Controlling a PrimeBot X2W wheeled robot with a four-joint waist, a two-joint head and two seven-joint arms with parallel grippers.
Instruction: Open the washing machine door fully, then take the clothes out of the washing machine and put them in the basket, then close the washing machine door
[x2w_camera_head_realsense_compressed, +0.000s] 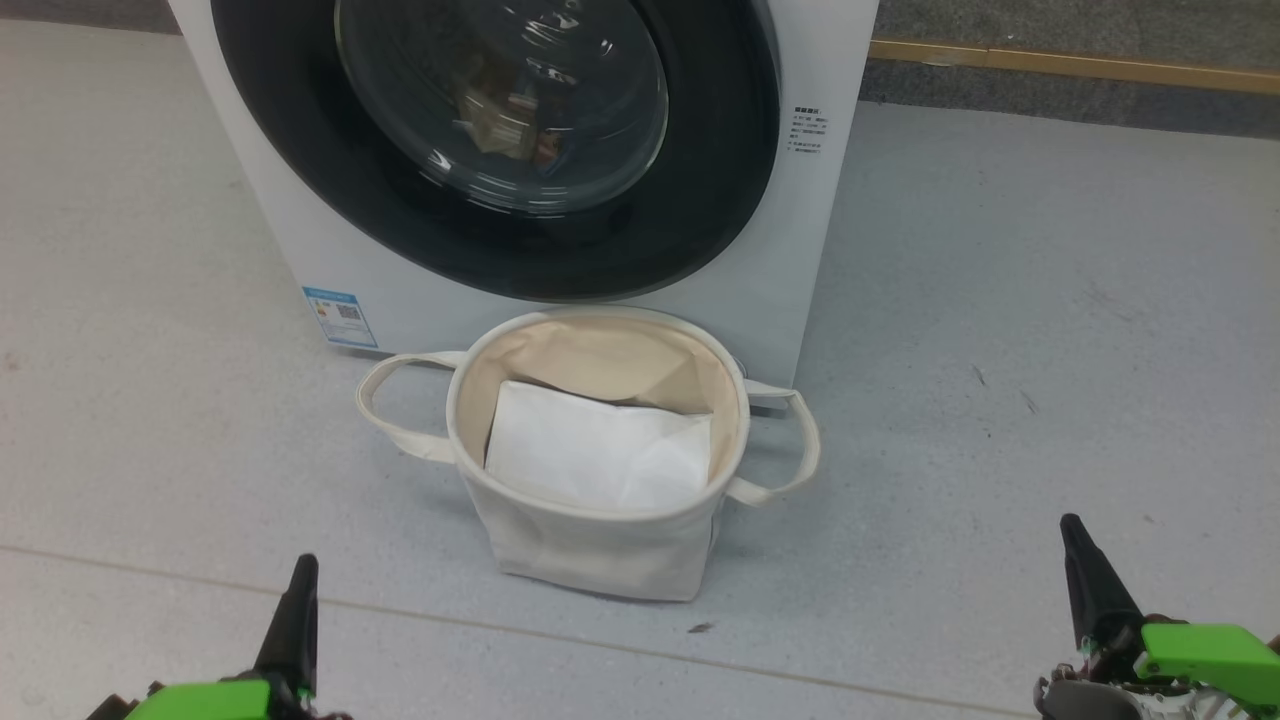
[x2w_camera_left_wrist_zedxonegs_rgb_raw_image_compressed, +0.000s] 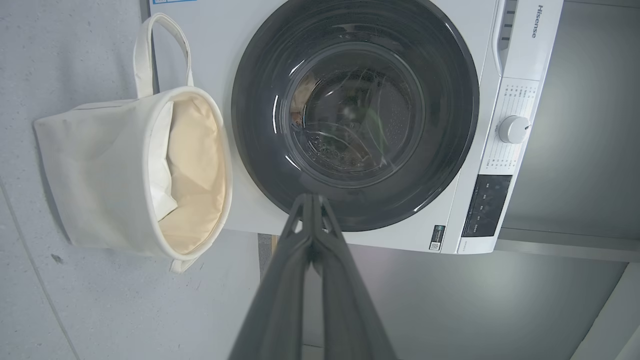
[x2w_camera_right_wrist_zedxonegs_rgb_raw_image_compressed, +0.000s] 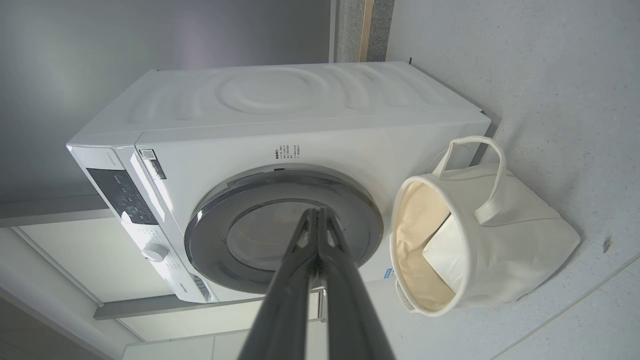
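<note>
Task status: no step is complete. The washing machine door (x2w_camera_head_realsense_compressed: 560, 250) sits shut, flush against the front of the washing machine (x2w_camera_head_realsense_compressed: 800, 220). The clothes (x2w_camera_head_realsense_compressed: 505, 115) lie inside the washing machine (dimly seen through the door glass as an orange-brown and cream bundle). The basket (x2w_camera_head_realsense_compressed: 600, 540) stands upright on the floor (x2w_camera_head_realsense_compressed: 1000, 350) just in front of the washing machine, below the door. It holds a flat white sheet (x2w_camera_head_realsense_compressed: 600, 455) and none of the clothes. The left gripper (x2w_camera_head_realsense_compressed: 303, 575) and the right gripper (x2w_camera_head_realsense_compressed: 1075, 535) hang well clear of the washing machine, to either side beyond the basket. Each has its fingers pressed together on nothing. Remaining steps, by judgement: open the door fully, move the clothes to the basket, close the door.
</note>
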